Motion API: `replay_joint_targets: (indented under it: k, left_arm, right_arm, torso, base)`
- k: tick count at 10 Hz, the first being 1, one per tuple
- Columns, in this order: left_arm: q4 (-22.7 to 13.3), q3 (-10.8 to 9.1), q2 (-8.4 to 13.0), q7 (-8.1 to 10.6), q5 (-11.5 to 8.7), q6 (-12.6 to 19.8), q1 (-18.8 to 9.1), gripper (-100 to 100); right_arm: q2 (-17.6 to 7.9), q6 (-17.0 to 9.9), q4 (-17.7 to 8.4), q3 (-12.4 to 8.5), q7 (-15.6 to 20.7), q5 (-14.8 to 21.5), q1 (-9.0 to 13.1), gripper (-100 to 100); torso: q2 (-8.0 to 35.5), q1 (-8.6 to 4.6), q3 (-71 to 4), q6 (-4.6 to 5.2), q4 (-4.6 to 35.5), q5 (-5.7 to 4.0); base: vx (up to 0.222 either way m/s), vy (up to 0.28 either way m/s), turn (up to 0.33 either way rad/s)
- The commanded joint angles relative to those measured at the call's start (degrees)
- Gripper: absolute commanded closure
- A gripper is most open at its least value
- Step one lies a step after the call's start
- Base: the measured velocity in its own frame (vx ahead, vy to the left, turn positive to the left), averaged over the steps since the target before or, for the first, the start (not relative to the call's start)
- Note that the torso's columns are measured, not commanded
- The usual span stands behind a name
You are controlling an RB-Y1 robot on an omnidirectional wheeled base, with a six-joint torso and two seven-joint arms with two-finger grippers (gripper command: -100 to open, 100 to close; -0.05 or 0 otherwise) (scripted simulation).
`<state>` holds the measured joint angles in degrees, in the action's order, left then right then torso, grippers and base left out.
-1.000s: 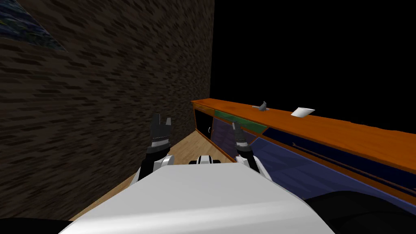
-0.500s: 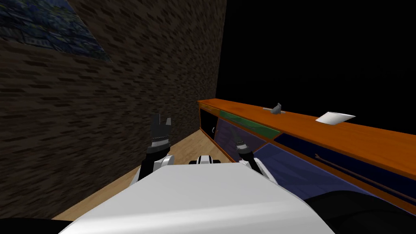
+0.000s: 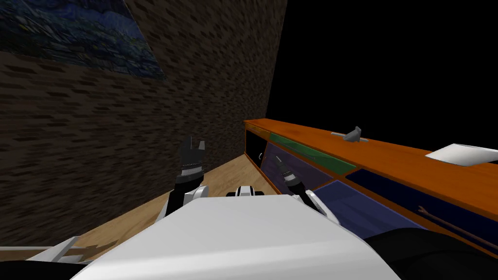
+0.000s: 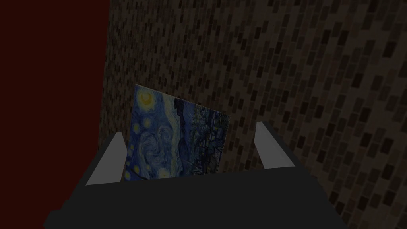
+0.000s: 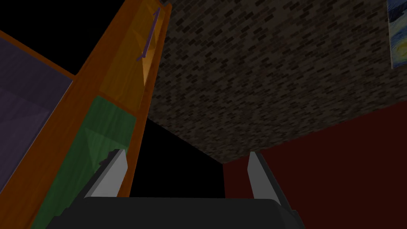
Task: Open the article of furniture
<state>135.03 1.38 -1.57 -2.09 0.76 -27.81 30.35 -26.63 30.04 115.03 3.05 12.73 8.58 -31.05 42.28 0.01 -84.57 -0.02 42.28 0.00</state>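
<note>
A long, low orange-topped cabinet runs along my right, fronted by a green panel, a purple panel and a blue panel. A thin dark handle lies on a dark front further along. My right gripper is raised in front of the purple panel, apart from it. In the right wrist view the right gripper is open and empty, beside the green panel; further along is an orange panel bearing a purple handle. My left gripper is raised near the brick wall; the left wrist view shows that gripper open.
A dark brick wall with a blue painting stands close on my left, over a strip of wooden floor. A small grey object and a flat white one lie on the cabinet top. Beyond the cabinet is a black area.
My head view has swung left: the cabinet has slid right and the painting has come further into view. The right gripper sits slightly lower. Both grippers stay open.
</note>
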Motion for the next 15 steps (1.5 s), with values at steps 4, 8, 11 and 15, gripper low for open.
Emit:
replay_joint_targets:
  k: [4, 8, 11, 15]
  left_arm:
    - [0.0, 0.0, 0.0, 0.0, 0.0, 0.0, 0.0, 0]
    - [0.0, 0.0, 0.0, 0.0, 0.0, 0.0, 0.0, 0]
    - [0.0, 0.0, 0.0, 0.0, 0.0, 0.0, 0.01, 0]
    - [0.0, -0.01, 0.0, 0.0, 0.0, 0.0, 0.01, 0]
  right_arm:
    - [-7.62, -0.64, -6.14, 0.91, 1.56, 0.52, -0.64, -100]
    - [-14.99, -2.76, -11.98, 2.2, 3.44, 1.24, -1.65, -100]
    - [-19.59, -3.53, -15.05, 2.65, 4.07, 1.48, -1.95, -100]
    - [-25.8, -5.15, -20.13, 3.53, 5.31, 1.95, -2.51, -100]
  torso:
    - [0.02, 0.01, 0.01, -0.01, 0.0, 0.0]
    - [0.02, 0.0, 0.01, -0.02, 0.0, 0.0]
    - [0.0, 0.01, 0.0, 0.01, 0.0, 0.0]
    - [0.02, 0.01, 0.01, -0.01, 0.0, 0.0]
  base:
    - [-0.023, 0.009, 0.214]
    - [-0.03, 0.011, 0.295]
    - [-0.025, 0.018, 0.222]
    - [-0.023, 0.016, 0.238]
